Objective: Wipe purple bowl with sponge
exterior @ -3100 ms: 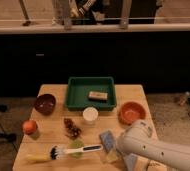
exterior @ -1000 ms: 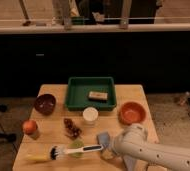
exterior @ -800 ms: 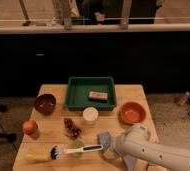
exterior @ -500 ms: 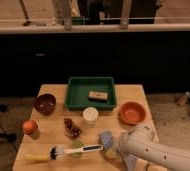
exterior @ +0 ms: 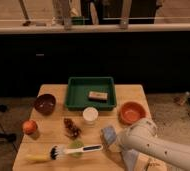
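The purple bowl sits empty at the left of the wooden table. The sponge, a small blue-grey pad, is at the front right, just left of my white arm. My gripper is low over the table right by the sponge, mostly hidden behind the arm's bulk. I cannot tell whether it touches the sponge. The bowl is far to the left of the gripper.
A green tray at the back holds a tan block. An orange bowl, white cup, brown clump, orange fruit, a dish brush and a light-blue cloth also lie on the table.
My arm has shifted slightly right over the front right corner, with the sponge. The bowl and the other objects have not moved.
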Controlling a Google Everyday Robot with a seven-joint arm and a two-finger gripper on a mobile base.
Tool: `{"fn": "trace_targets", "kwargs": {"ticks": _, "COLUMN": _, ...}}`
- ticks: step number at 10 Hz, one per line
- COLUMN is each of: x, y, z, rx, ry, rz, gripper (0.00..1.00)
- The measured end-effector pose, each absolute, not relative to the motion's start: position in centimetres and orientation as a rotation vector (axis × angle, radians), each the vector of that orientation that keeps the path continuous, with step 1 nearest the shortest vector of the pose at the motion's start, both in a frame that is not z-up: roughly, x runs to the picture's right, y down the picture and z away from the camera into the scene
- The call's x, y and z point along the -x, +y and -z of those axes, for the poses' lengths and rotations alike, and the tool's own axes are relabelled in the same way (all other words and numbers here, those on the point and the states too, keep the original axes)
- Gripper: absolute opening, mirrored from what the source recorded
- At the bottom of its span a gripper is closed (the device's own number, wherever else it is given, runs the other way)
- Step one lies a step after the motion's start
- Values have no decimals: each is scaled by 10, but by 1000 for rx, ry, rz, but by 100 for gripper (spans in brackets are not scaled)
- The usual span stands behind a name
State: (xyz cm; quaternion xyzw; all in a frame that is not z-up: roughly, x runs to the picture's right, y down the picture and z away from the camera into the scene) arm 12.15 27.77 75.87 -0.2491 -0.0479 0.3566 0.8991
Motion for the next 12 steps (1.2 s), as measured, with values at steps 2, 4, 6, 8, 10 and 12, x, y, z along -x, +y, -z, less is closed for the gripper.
{"fn": "trace_targets", "kwargs": {"ticks": 2, "x": -134, "y": 261, "z": -769, "rx": 488, "ry": -102, "rz": -714, "gripper": 0}}
{"fn": "trace_targets", "kwargs": {"ticks": 4, "x": -141, "y": 238, "z": -762, "rx": 464, "ry": -150, "rz": -646, "gripper": 0}}
{"fn": "trace_targets", "kwargs": {"ticks": 6, "x": -137, "y": 215, "z": -745, "rx": 441, "ry": -202, "rz": -545, "gripper": 0}}
{"fn": "trace_targets", "kwargs": {"ticks": 8, "x": -126, "y": 199, "z": -730, "rx": 422, "ry": -253, "rz": -429, "gripper": 0}}
{"fn": "trace_targets", "kwargs": {"ticks": 10, "x": -105, "y": 185, "z": -716, "rx": 405, "ry": -296, "rz": -329, "gripper": 0}}
{"fn": "trace_targets", "kwargs": {"ticks": 12, "x": -90, "y": 179, "z": -709, "rx": 398, "ry": -318, "rz": -268, "gripper": 0}}
